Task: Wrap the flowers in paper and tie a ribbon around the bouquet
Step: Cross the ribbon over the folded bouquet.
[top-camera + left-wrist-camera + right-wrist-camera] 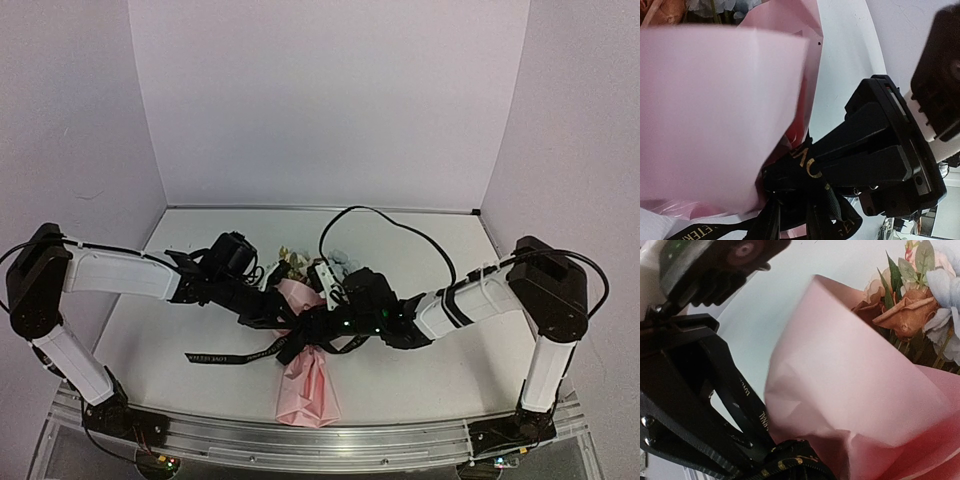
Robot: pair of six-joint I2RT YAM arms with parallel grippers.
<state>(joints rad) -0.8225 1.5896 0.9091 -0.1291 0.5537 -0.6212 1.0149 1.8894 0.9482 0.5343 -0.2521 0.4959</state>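
We see soft, even, bright light in the overhead view, with faint shadows on the white table [420, 370]. In both wrist views the near paper [710, 115] looks blurred.

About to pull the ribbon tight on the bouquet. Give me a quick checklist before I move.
1. Wrap: ok; the paper forms a cone around the stems, and the flowers stick out the top.
2. Binding: ok; the ribbon crosses the wrap's waist.
3. Hold by right gripper: ok; shut on the ribbon at the crossing.
4. Hold by left gripper: cannot tell; its tips sit at the same spot.
5. Knot formed: cannot tell; the grippers hide it.
6. Loose tail free: ok; it lies flat on the table.
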